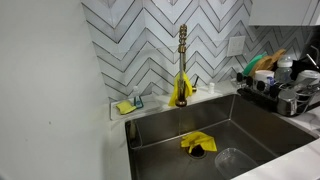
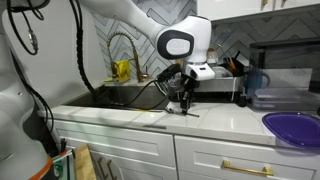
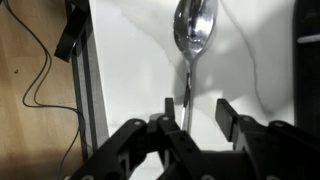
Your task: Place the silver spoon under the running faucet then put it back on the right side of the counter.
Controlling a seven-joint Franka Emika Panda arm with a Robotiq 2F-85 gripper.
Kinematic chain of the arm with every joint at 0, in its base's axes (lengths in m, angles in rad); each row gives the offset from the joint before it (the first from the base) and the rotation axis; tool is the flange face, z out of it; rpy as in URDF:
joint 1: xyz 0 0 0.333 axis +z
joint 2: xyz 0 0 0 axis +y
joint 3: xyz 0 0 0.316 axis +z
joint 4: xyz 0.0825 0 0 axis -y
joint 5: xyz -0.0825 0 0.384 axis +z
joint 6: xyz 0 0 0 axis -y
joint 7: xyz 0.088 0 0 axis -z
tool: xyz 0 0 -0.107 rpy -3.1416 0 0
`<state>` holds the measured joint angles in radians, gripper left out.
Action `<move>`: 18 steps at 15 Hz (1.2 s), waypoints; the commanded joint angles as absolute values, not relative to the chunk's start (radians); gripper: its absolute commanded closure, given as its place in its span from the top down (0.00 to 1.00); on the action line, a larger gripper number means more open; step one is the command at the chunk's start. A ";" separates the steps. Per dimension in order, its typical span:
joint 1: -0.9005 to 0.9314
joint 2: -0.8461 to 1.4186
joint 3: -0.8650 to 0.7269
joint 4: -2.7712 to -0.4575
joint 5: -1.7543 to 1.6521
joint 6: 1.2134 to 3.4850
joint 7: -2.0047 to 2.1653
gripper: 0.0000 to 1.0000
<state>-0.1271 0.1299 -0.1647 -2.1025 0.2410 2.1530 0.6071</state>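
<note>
Wrist view shows the silver spoon (image 3: 193, 35) lying flat on the white counter (image 3: 130, 60), bowl pointing away from the gripper (image 3: 195, 120). Its handle runs straight back between the spread jaws, which clamp nothing. In an exterior view, the faucet (image 2: 122, 45) stands well apart, beyond the sink (image 2: 118, 96).
</note>
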 commanded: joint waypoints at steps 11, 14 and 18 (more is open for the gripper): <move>-0.111 -0.322 -0.040 -2.247 -0.157 1.930 0.669 1.00; -0.097 -0.407 0.021 -2.261 -0.171 1.863 0.642 1.00; -0.064 -0.486 0.099 -2.251 -0.173 1.767 0.594 1.00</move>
